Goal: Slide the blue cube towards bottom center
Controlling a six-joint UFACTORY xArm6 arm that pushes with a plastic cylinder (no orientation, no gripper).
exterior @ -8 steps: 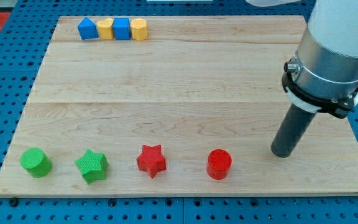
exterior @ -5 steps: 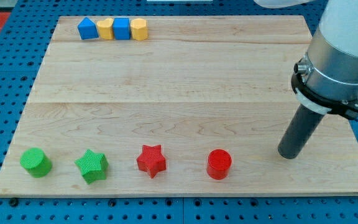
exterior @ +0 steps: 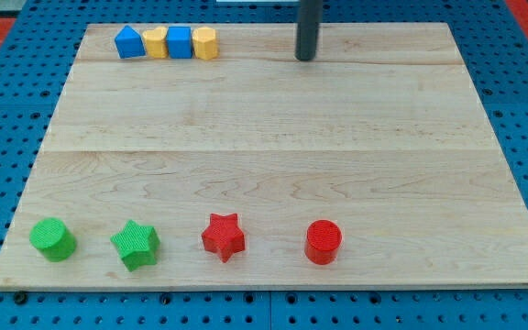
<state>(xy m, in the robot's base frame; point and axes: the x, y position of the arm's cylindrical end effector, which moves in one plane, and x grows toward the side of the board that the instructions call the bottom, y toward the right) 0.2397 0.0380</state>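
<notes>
Blue cube (exterior: 180, 42): a small, square-faced block resting flat on the wooden board near the view's top edge, left of centre. It stands third from the left in a tight row of four blocks, touching both neighbours.

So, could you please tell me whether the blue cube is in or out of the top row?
In: the blue cube sits between two yellow blocks. My tip stands apart, toward the view's right.

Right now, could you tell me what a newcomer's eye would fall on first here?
Probably my tip, a dark rod standing alone near the view's top centre. Left of it, apart, blue and yellow blocks form a tight row with the blue cube third; green and red blocks line the bottom.
</notes>
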